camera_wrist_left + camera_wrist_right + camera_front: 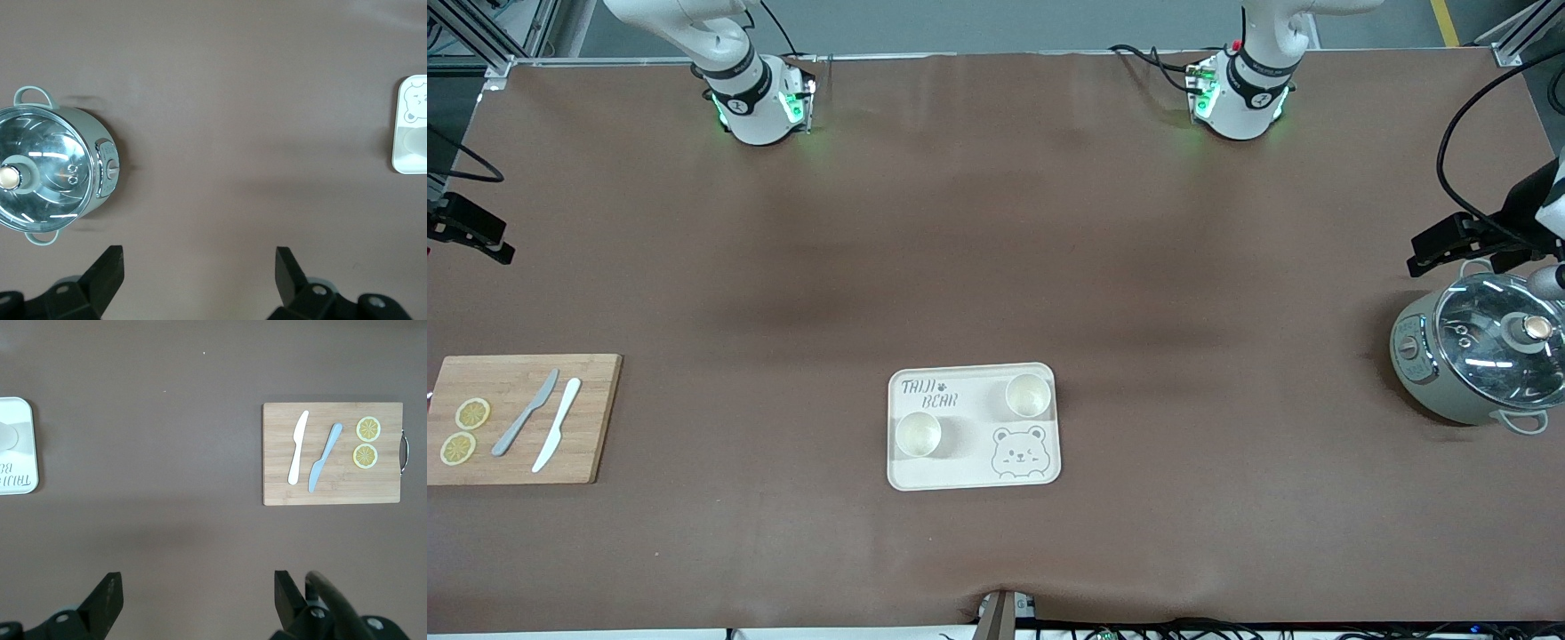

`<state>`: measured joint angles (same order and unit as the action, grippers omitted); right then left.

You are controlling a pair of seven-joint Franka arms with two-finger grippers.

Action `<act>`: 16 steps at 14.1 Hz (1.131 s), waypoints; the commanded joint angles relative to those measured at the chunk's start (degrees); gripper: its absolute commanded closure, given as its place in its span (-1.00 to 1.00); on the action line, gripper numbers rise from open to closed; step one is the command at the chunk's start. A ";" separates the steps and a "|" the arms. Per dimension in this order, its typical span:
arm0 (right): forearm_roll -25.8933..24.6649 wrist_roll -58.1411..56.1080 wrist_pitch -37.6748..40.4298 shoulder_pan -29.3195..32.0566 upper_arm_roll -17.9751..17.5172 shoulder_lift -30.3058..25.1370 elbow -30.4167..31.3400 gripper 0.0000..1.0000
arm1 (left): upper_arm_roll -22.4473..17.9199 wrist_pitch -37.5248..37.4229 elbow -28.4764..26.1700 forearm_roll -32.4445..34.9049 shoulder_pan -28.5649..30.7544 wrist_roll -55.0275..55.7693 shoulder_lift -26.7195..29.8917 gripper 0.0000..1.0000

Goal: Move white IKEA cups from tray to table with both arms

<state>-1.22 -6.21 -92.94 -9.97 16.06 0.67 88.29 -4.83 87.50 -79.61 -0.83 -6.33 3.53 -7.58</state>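
Two white IKEA cups stand upright on the cream bear tray [971,476], which lies mid-table toward the front camera. One cup [918,433] is toward the right arm's end. The other cup [1027,395] sits beside the tray's farther rim toward the left arm's end. My left gripper [199,257] hangs open and empty high over bare table beside the pot, and shows at the front view's edge [1449,244]. My right gripper [198,581] is open and empty high over bare table by the cutting board. Both are well away from the tray.
A lidded grey-green pot [1480,360] stands at the left arm's end. A wooden cutting board [520,418] with two knives [543,422] and two lemon slices [464,431] lies at the right arm's end. A brown mat covers the table.
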 commanded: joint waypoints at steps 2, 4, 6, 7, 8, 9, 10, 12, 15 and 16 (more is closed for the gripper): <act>0.60 0.94 1.01 0.04 -0.07 1.00 -1.54 -1.00 | 0.43 0.13 -0.64 0.66 0.09 0.07 0.81 -1.00; 0.60 0.85 1.01 0.21 -0.15 1.00 -1.54 -1.00 | 0.43 0.13 -0.64 0.66 0.00 0.07 0.81 -1.00; 0.60 0.50 0.92 0.56 -0.15 1.00 -1.54 -1.00 | 0.43 0.13 -0.64 0.57 0.09 0.16 0.73 -1.00; 0.51 0.58 1.00 0.57 -0.07 1.00 -1.80 -1.00 | 0.43 0.22 -0.64 0.57 0.09 0.16 0.64 -1.00; 0.51 0.50 1.01 0.57 -0.07 1.00 -1.89 -1.00 | 0.43 0.22 -0.55 0.66 -0.08 0.25 0.38 -1.00; 0.51 0.50 1.01 0.57 -0.07 1.00 -1.89 -1.00 | 0.43 0.22 -0.55 0.66 -0.26 0.59 0.38 -1.00; 0.60 0.50 0.92 0.57 -0.07 1.00 -1.98 -1.00 | 0.43 0.22 -0.55 0.66 -0.61 0.95 0.29 -1.00; 0.60 0.50 0.66 0.57 -0.07 1.00 -2.59 -1.00 | 0.52 0.22 -0.55 0.83 -0.79 1.04 -0.32 -1.00; 0.42 0.41 0.30 1.61 -0.07 1.00 -2.86 -1.00 | 1.22 0.31 -0.55 0.92 -1.31 1.56 -1.55 -1.00; 0.60 0.50 0.30 1.97 -0.07 1.00 -2.86 -1.00 | 1.31 0.31 -0.63 0.66 -1.40 1.48 -2.43 -1.00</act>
<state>-1.22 -6.17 -93.11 -9.51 16.29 0.78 87.08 -4.12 87.55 -80.09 -0.83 -7.33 3.87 -8.76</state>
